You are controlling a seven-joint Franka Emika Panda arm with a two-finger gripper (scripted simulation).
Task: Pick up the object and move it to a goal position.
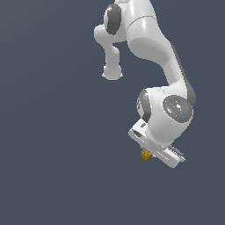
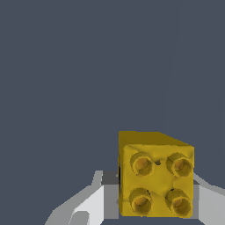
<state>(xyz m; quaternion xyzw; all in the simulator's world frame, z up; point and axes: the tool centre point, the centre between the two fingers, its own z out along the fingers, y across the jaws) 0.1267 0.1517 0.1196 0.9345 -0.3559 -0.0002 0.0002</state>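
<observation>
The object (image 2: 156, 178) is a golden-yellow cube with four round studs on the face toward the wrist camera. It sits between the two white fingers (image 2: 90, 202) of my gripper (image 2: 154, 200), with a finger pressed against each side. The gripper is shut on it. In the exterior view the cube (image 1: 145, 154) is a tiny yellow block just under the white hand, toward the view's lower right. My gripper (image 1: 147, 156) points downward there and the hand hides its fingers. No goal marker shows in either view.
The white arm (image 1: 149, 39) reaches down from the top of the exterior view. All around is a plain, uniform dark grey-blue surface (image 1: 52, 132) with no other objects and no visible edges.
</observation>
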